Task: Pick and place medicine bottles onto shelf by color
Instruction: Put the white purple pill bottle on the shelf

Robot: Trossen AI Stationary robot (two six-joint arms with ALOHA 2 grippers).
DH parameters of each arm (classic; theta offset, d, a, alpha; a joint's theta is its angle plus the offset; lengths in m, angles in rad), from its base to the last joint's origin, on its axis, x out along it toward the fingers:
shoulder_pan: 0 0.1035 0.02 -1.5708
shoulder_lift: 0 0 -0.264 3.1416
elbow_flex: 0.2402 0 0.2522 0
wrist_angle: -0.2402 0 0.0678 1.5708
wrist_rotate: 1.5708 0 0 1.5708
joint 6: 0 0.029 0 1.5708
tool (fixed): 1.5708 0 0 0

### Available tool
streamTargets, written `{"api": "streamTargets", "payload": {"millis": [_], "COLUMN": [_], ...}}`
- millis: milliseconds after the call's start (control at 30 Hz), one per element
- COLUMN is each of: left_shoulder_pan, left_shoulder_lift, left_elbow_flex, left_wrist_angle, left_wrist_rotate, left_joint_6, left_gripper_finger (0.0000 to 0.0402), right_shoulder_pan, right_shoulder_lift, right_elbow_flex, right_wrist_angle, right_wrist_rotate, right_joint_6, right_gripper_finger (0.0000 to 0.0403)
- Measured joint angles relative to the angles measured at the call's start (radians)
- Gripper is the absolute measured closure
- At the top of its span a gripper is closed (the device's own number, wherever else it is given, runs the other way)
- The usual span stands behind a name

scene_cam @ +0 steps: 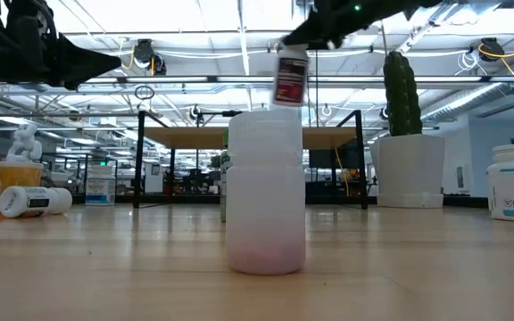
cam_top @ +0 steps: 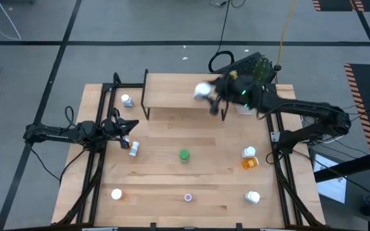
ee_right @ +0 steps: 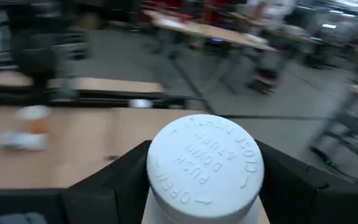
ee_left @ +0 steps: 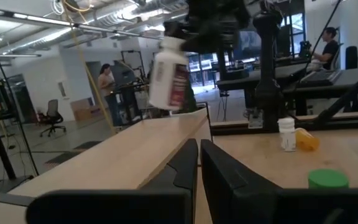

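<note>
- Here the right tool (cam_top: 205, 95) hangs over the right part of the shelf (cam_top: 172, 90), its fingers clamped on a white medicine bottle (cam_top: 202, 90); from the right wrist, the dark fingers press both sides of the bottle just below its white cap (ee_right: 205, 163)
- From the low camera that held bottle (scene_cam: 291, 76) is tilted a little and sits above the shelf's top board, not touching it
- The left tool (cam_top: 126, 131) hangs well above the left side of the tabletop (cam_top: 166, 186), its fingers (ee_left: 182, 168) drawn narrow with only a thin slit between them and nothing held
- A white bottle lying on its side (cam_top: 134, 149) is just beside the left tool
- Another white bottle (cam_top: 126, 100) stands left of the shelf
- A green-capped bottle (cam_top: 184, 155) stands near the tabletop's middle
- An orange bottle (cam_top: 250, 163) lies at the right, touching a white one (cam_top: 248, 153)
- A cactus planter (scene_cam: 408, 169) stands by the shelf's right end
</note>
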State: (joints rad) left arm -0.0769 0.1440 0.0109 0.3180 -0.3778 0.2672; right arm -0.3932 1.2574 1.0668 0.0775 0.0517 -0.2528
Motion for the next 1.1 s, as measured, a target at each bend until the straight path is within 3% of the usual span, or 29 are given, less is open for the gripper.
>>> {"api": "streamTargets", "payload": {"millis": [100,267,500,700,867,1100], "left_shoulder_pan": [0.009,0.044,0.106,0.141,0.163,0.175], "left_shoulder_lift": [0.000,0.000,0.000,0.000,0.000,0.000], "left_elbow_flex": [0.000,0.000,0.000,0.000,0.000,0.000], "left_wrist_angle": [0.021,0.058,0.064,0.079,0.082,0.083], "left_wrist_rotate": [-0.006,-0.008,-0.008,-0.008,-0.008,-0.007], "left_joint_6": [0.012,0.017,0.042,0.045,0.045,0.046], "left_gripper_finger": [0.0380,0.0380,0.0380,0.0380,0.0380,0.0380], "right_shoulder_pan": [-0.116,-0.274,-0.398,-0.459,-0.470,-0.470], "right_shoulder_lift": [-0.015,0.040,0.111,0.167,0.186,0.189], "right_elbow_flex": [0.010,0.103,0.136,0.135,0.136,0.135], "right_wrist_angle": [-0.028,-0.171,-0.197,-0.195,-0.186,-0.199], "right_wrist_rotate": [-0.010,-0.159,-0.305,-0.425,-0.433,-0.421], "right_joint_6": [0.000,0.040,0.077,0.106,0.105,0.083], "right_gripper_finger": [0.0167,0.0167,0.0166,0.0166,0.0156,0.0112]}}
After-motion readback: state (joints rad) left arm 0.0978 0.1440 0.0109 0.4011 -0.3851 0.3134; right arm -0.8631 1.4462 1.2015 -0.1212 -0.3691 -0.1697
